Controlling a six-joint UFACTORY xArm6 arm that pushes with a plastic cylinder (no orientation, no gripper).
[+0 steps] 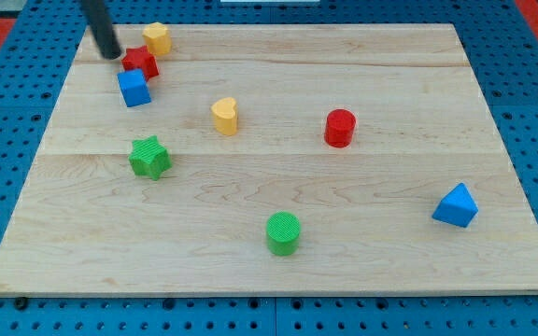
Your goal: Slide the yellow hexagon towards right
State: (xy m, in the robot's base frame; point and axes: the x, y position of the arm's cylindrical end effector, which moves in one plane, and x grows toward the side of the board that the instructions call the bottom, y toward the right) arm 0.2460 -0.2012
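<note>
Yellow hexagon (157, 37) near the board's (390, 252) top-left corner, red block (141, 62) touching it below, my tip (110, 53) just left of both, no pincer on this rod.

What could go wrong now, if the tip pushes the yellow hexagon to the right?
1. My tip stands left of the red block, not against the yellow hexagon; a straight push right would likely move the red block instead.
2. The hexagon sits near the board's top edge; a slanted push might slide it off.
</note>
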